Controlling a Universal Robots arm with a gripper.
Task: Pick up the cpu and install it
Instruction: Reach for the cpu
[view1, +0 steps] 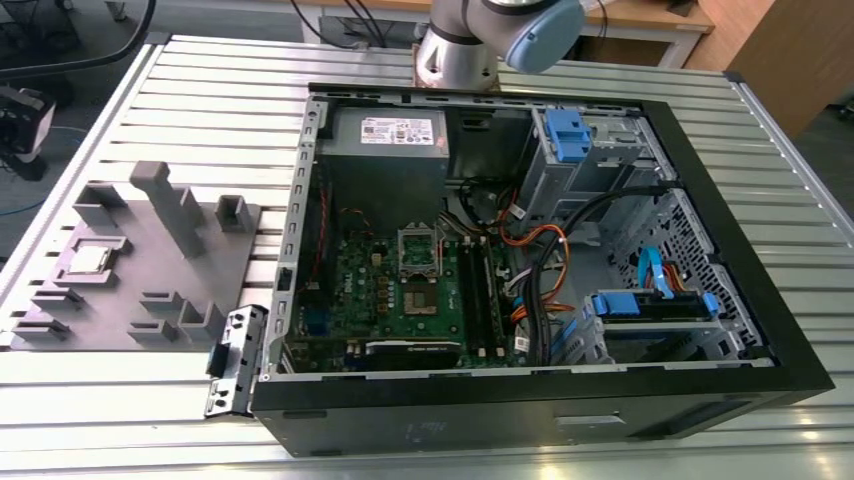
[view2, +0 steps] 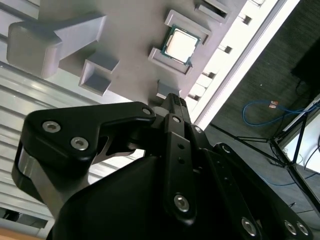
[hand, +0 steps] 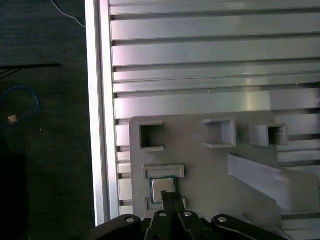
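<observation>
The cpu (view1: 88, 259) is laid flat, metal top upward, in a recess of the grey holder (view1: 120, 300) on the worktop (view1: 200, 80). Being square, it has no long axis. The hand (hand: 168, 196) is clenched, empty, apart from it.

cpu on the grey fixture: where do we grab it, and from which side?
Grip the cpu by its thin rim, on the two opposite edges that the raised walls of the grey fixture seem to leave free. Come straight down: it lies flat in a shallow nest, metal top up.
</observation>
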